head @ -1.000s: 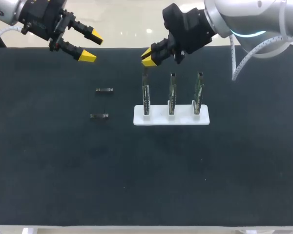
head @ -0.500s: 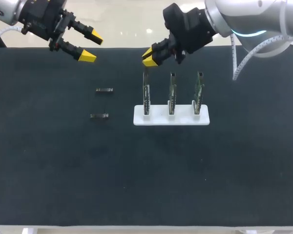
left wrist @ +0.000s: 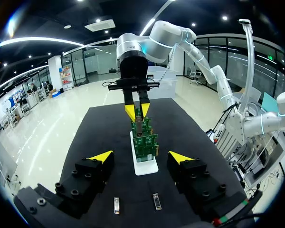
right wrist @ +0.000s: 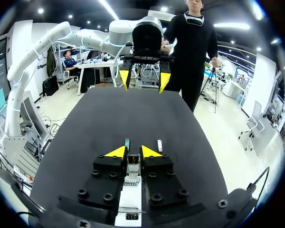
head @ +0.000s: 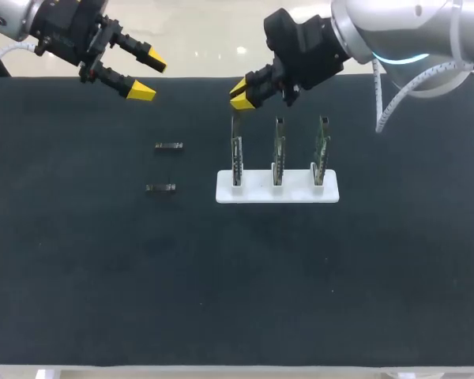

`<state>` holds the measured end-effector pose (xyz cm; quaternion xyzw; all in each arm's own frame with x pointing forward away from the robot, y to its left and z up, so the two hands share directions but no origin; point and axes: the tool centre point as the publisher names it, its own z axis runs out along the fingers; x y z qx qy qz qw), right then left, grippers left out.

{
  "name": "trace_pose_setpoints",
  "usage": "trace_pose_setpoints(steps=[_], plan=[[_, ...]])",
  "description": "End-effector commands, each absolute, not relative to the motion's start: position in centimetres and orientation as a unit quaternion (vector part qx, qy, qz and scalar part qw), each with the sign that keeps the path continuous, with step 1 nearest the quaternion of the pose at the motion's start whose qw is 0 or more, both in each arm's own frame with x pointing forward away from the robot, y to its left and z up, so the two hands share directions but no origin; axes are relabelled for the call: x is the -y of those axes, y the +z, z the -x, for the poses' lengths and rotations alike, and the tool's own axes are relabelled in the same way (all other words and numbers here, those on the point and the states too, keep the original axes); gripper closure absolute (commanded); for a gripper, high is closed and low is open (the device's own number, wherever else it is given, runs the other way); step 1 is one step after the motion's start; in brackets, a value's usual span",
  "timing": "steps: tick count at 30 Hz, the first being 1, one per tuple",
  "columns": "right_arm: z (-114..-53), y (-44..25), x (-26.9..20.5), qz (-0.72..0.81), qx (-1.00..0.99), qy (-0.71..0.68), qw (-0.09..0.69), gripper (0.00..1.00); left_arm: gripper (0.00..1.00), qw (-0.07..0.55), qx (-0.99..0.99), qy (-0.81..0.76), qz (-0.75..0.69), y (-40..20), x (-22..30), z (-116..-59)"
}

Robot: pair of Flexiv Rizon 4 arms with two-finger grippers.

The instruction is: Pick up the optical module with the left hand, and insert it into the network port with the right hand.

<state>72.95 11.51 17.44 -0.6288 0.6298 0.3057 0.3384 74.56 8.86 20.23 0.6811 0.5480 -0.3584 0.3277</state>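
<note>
- The left gripper [head: 148,75] hangs spread wide and empty, well apart from the white plastic stand [head: 253,193], off beyond its far-left corner.
- The right gripper [head: 240,93] is poised right above the green circuit board [head: 236,154] at the stand's left end. It most likely clamps something.
- One small dark metal optical module [head: 168,146] and a second module [head: 160,188] lie flat on the black mat [head: 221,276] left of the stand, not yet picked up.
- Likely risks: a module this slim could skid under a shallow pinch, and a tilted handover could jam at the port or rock the stand.

Head camera looks down; wrist cameras face each other across the table [head: 221,276].
</note>
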Motion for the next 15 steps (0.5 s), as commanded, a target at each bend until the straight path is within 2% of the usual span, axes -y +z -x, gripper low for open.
trace_pose_setpoints(steps=[1, 2, 3, 12, 13, 15], plan=[[-73.08, 17.48, -11.70, 0.625, -0.633, 0.308, 0.339, 1.00, 0.00, 0.326, -0.548, -0.358, -0.682, 20.29, -8.84, -74.67], [-73.13, 17.56, -11.75, 0.624, -0.633, 0.308, 0.338, 0.62, 0.00, 0.326, -0.548, -0.358, -0.682, 20.29, -8.84, -74.67], [-73.15, 17.63, -11.78, 0.624, -0.633, 0.309, 0.338, 0.00, 0.00, 0.326, -0.548, -0.358, -0.682, 20.29, -8.84, -74.67], [-72.87, 18.04, -12.07, 0.614, -0.646, 0.308, 0.333, 0.02, 0.00, 0.326, -0.548, -0.358, -0.682, 20.29, -8.84, -74.67], [-72.85, 18.07, -12.08, 0.614, -0.647, 0.307, 0.333, 0.27, 0.00, 0.326, -0.548, -0.358, -0.682, 20.29, -8.84, -74.67], [-72.84, 18.09, -12.08, 0.613, -0.649, 0.306, 0.332, 0.85, 0.00, 0.326, -0.548, -0.358, -0.682, 20.29, -8.84, -74.67]])
